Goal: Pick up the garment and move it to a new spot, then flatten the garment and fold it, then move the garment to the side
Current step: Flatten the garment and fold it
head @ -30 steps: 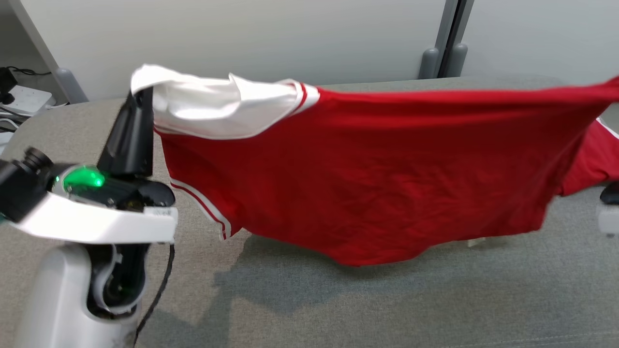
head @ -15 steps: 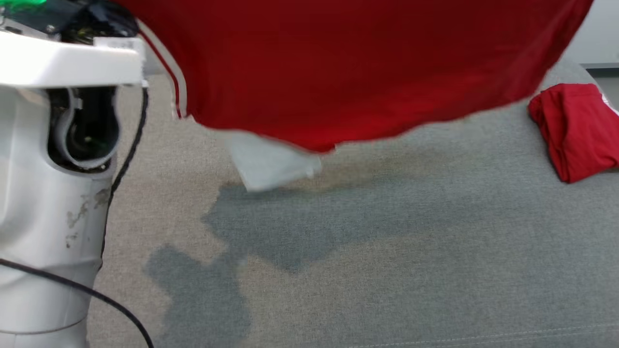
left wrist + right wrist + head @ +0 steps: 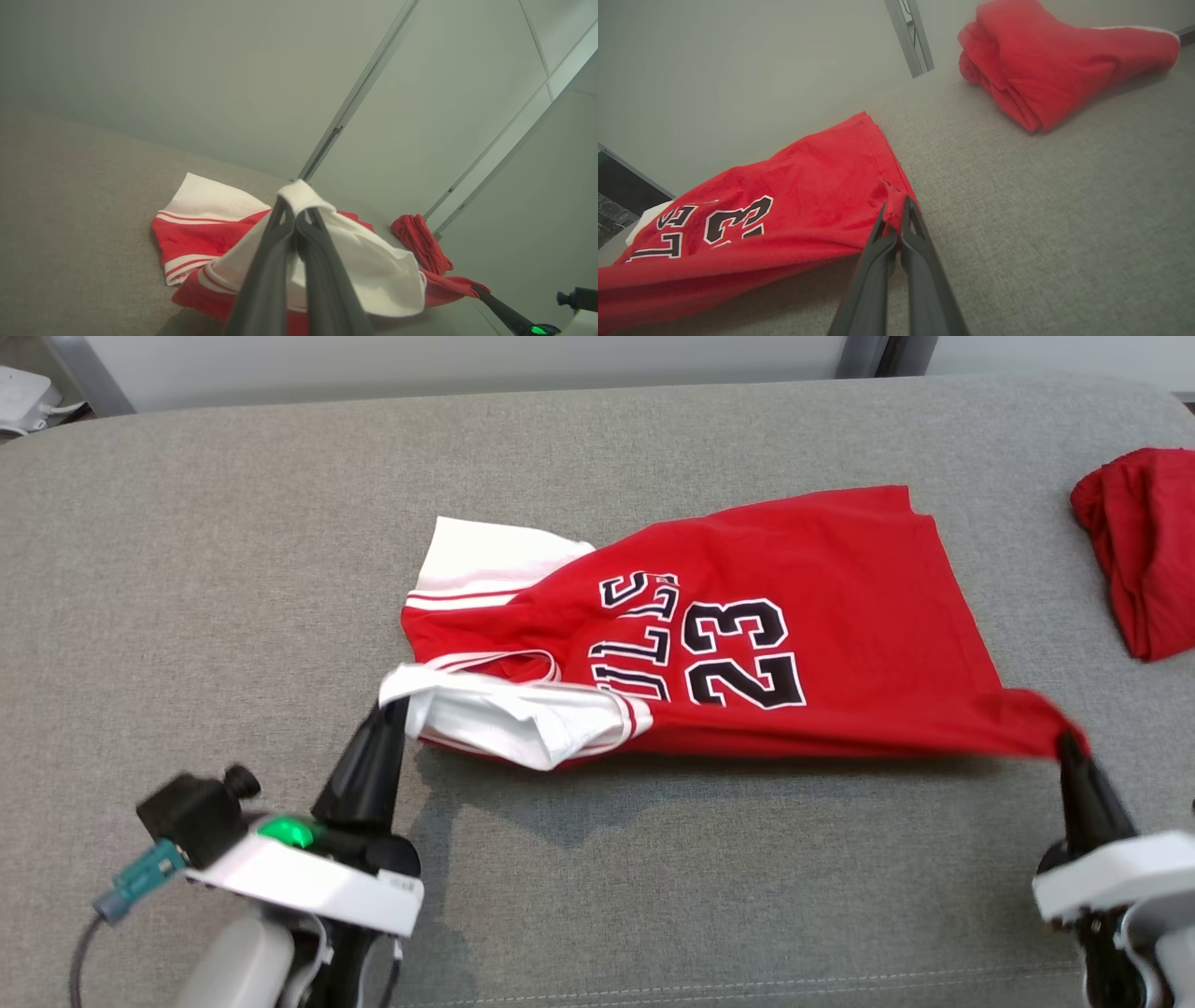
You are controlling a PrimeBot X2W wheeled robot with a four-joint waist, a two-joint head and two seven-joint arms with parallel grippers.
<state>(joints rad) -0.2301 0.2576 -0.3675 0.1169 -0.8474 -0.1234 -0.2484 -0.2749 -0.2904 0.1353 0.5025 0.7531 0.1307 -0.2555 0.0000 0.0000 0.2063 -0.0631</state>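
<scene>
Here, your left end effector and right end effector pinch the jersey; uneven pulling could bunch it.

Your garment is a red jersey with white sleeves and a black 23, lying mostly spread on the gray fabric surface. Its near edge is pulled taut, both near corners raised slightly.
</scene>
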